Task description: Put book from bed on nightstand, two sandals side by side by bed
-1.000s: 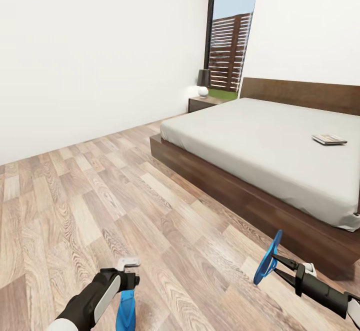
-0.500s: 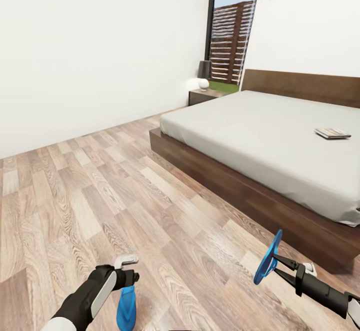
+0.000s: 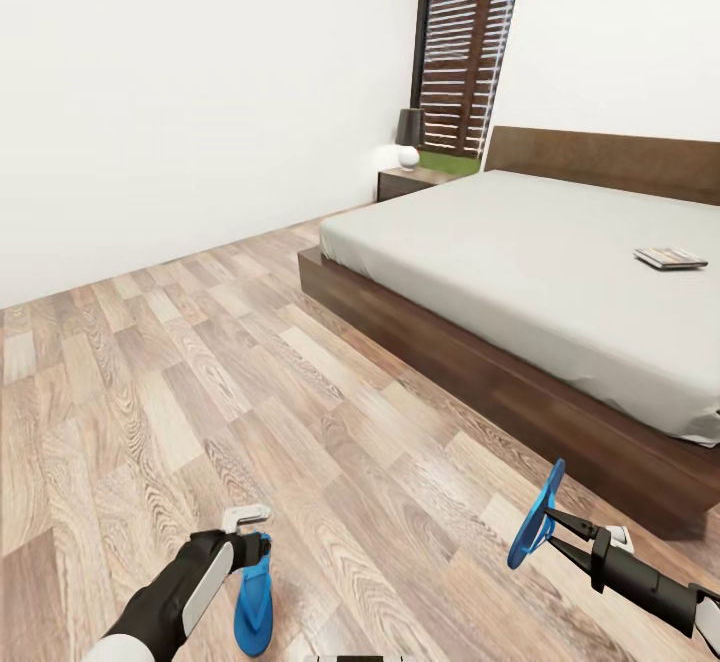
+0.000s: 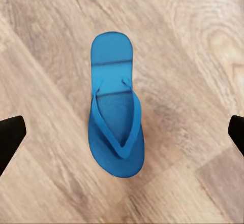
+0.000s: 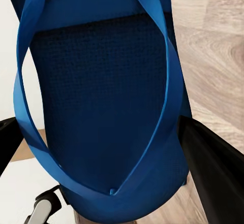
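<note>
Head view: one blue sandal (image 3: 253, 597) lies flat on the plank floor (image 3: 150, 392) beneath the spread left gripper (image 3: 254, 534), the other sandal (image 3: 534, 520) clamped upright in the right gripper (image 3: 556, 529), nearer the bed (image 3: 540, 282).

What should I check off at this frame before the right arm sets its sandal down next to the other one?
1. First sandal picked up: not yet, it is flat on the wood floor; the left gripper is open above it, fingers wide apart in the left wrist view.
2. Second sandal secured: ok; the right gripper is shut on it, sole held on edge off the floor.
3. Floor beside the first sandal free of obstacles: ok; bare planks.
4. Spot close enough to the bed: cannot tell; a stretch of floor separates them.
5. Book moved to the nightstand: not ok; it lies on the mattress.
</note>
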Tool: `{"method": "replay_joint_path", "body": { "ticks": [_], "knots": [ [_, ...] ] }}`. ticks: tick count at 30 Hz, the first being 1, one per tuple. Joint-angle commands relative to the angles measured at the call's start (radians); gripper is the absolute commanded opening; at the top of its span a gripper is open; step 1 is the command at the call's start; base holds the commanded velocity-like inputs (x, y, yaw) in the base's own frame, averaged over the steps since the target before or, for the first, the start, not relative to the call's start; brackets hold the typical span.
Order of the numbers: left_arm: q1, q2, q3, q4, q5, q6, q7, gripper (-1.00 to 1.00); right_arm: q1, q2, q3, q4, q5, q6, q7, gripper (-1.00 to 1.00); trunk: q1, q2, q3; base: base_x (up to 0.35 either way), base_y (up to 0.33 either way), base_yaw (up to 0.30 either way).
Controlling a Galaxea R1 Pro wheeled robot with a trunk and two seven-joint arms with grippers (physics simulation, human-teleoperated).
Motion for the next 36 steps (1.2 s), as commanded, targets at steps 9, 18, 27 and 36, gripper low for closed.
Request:
{"method": "replay_joint_path", "body": {
  "ticks": [9,18,27,36],
  "knots": [
    [0.000,-0.003,-0.009,0.042,0.013,-0.161,0.043,1.00,0.000,0.000,-0.001,0.000,-0.003,0.006,0.001,-1.00,0.000,0.000,-0.001,0.000,0.000,0.000],
    [0.000,-0.004,-0.011,0.049,0.012,-0.165,0.043,1.00,0.000,0.000,-0.001,0.000,-0.003,0.006,0.001,-1.00,0.003,-0.002,-0.028,0.000,0.000,0.000],
    [0.000,-0.007,-0.014,0.049,0.013,-0.163,0.036,1.00,0.000,-0.003,-0.002,-0.002,-0.003,0.007,0.002,-1.00,0.007,-0.004,-0.063,0.000,0.000,0.000],
    [0.000,-0.018,-0.014,0.049,0.015,-0.163,0.022,1.00,0.000,-0.003,0.000,-0.037,-0.003,0.007,0.004,-1.00,0.011,-0.006,-0.098,0.000,0.000,0.000]
  ]
}}
